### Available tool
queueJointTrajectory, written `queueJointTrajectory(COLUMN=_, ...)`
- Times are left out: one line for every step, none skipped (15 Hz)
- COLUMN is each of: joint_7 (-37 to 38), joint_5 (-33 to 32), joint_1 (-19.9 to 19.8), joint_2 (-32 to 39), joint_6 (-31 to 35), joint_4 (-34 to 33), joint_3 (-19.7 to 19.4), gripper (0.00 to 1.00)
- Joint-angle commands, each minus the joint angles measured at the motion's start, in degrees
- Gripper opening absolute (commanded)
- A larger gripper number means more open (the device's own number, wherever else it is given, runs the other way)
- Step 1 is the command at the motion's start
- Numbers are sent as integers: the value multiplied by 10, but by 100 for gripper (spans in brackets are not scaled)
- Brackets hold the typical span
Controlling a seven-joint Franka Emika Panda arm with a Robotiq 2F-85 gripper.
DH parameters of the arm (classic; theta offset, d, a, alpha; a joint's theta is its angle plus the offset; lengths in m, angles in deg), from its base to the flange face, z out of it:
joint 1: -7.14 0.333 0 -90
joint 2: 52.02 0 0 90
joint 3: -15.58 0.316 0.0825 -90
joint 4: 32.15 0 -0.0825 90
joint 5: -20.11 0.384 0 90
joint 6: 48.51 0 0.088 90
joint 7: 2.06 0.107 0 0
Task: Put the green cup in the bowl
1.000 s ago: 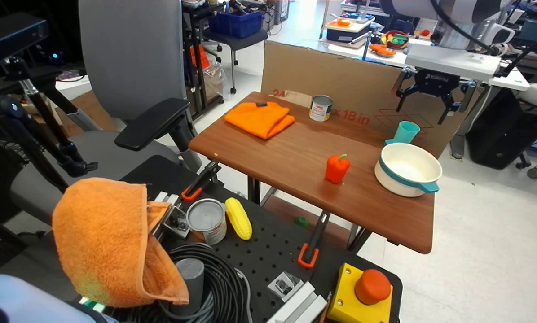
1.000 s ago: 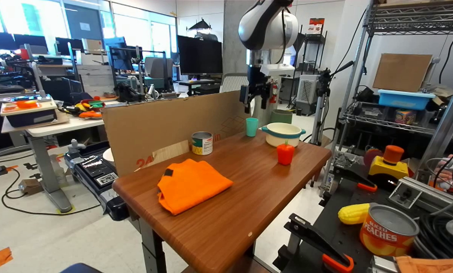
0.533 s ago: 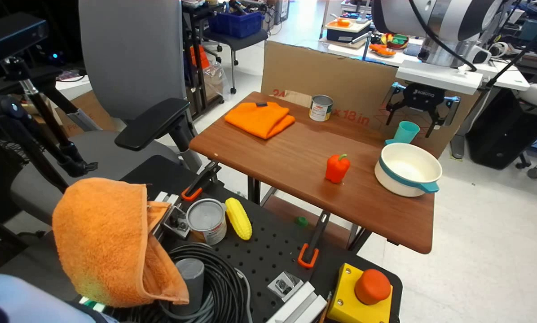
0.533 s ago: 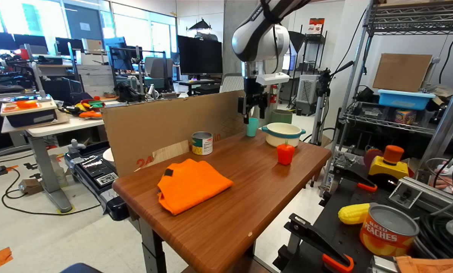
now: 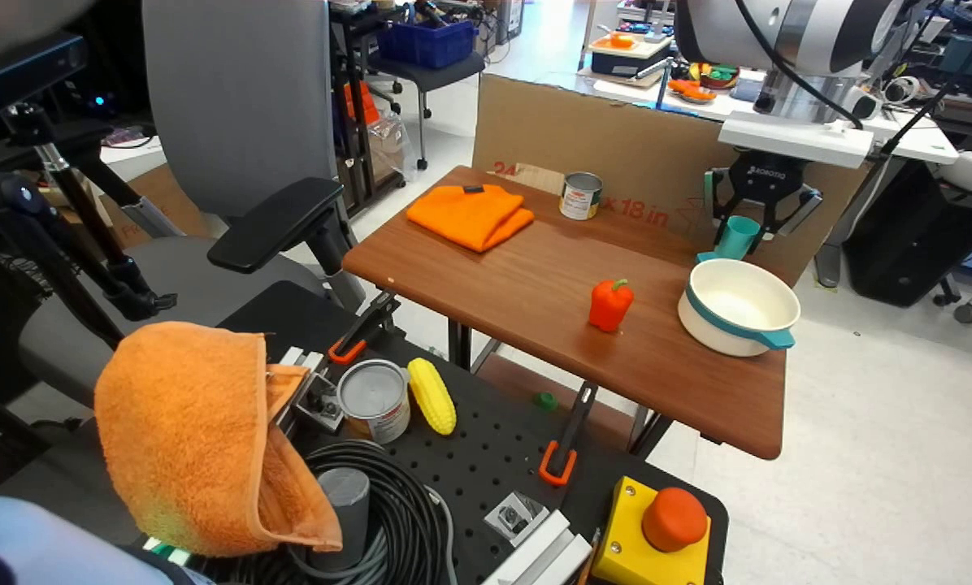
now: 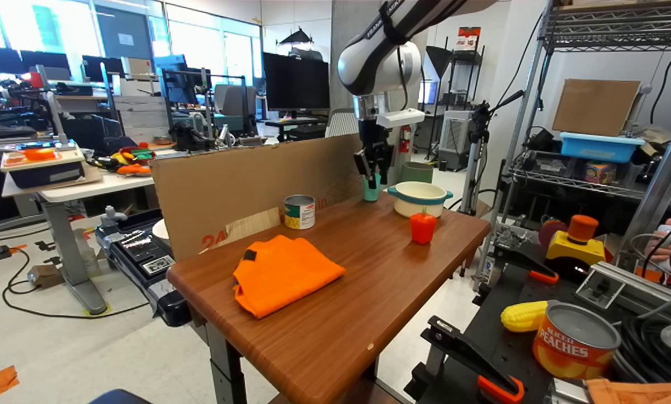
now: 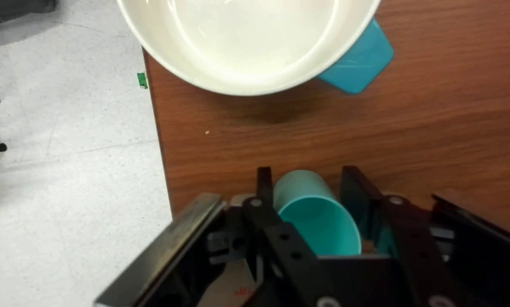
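We've got the gripper (image 7: 307, 177) right at the green cup (image 7: 319, 219), the fingers (image 7: 264, 185) set narrow, one on each side of it, with hardly any room to spare! In the wrist view a sliver of the table (image 7: 408, 132) shows between the cup's lower end and one finger, so whether both fingers truly press on the plastic, we can't say from here. The cup looks upright on the wood, near the cardboard panel (image 6: 246, 185), with the bowl (image 5: 738, 294) near but apart. As we read it, securing the grip is the step in hand, and here's how we'd play it: squeeze evenly and gently until both sides bite, because this plastic may flex, and a loose cup could pivot as it leaves the wood. Then straight up, no sideways drift yet; the bowl's blue handle (image 7: 359, 62) juts out on the cup's side, and a low, hasty path would probably clip it or shove the bowl. We want the cup's base well above the bowl's rim before crossing, then over the middle, down low, and a soft release. The bowl is far wider than the cup, so we've a generous target there.
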Motion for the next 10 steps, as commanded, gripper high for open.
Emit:
queueJointTrajectory(joint_7=-1, joint_5=-18, joint_1=-7, joint_2=0, joint_6=-9, joint_4=-29, joint_3=3, gripper=16)
queueJointTrajectory(joint_7=-5, joint_5=-19, joint_1=-8, joint_2=-6, joint_6=-9, joint_4=-29, joint_3=4, gripper=16)
queueJointTrajectory(joint_7=-9, joint_5=-21, joint_1=-10, joint_2=-11, joint_6=-12, joint_4=-28, joint_3=6, gripper=13)
queueJointTrajectory(joint_7=-17, joint_5=-19, joint_1=-13, joint_2=-19, joint_6=-14, joint_4=-24, joint_3=9, gripper=12)
queueJointTrajectory(joint_7=-24, joint_5=-19, joint_1=-15, joint_2=-27, joint_6=-13, joint_4=-18, joint_3=11, gripper=12)
queueJointTrajectory(joint_7=-36, joint_5=-19, joint_1=-17, joint_2=-42, joint_6=-9, joint_4=-3, joint_3=13, gripper=12)
queueJointTrajectory(joint_7=-47, joint_5=-19, joint_1=-17, joint_2=-63, joint_6=-6, joint_4=19, joint_3=15, gripper=12)
queueJointTrajectory(joint_7=-61, joint_5=-21, joint_1=-18, joint_2=-88, joint_6=1, joint_4=46, joint_3=16, gripper=12)
queueJointTrajectory(joint_7=-75, joint_5=-22, joint_1=-19, joint_2=-119, joint_6=21, joint_4=84, joint_3=17, gripper=12)
queueJointTrajectory(joint_7=-91, joint_5=-23, joint_1=-21, joint_2=-144, joint_6=33, joint_4=114, joint_3=18, gripper=12)
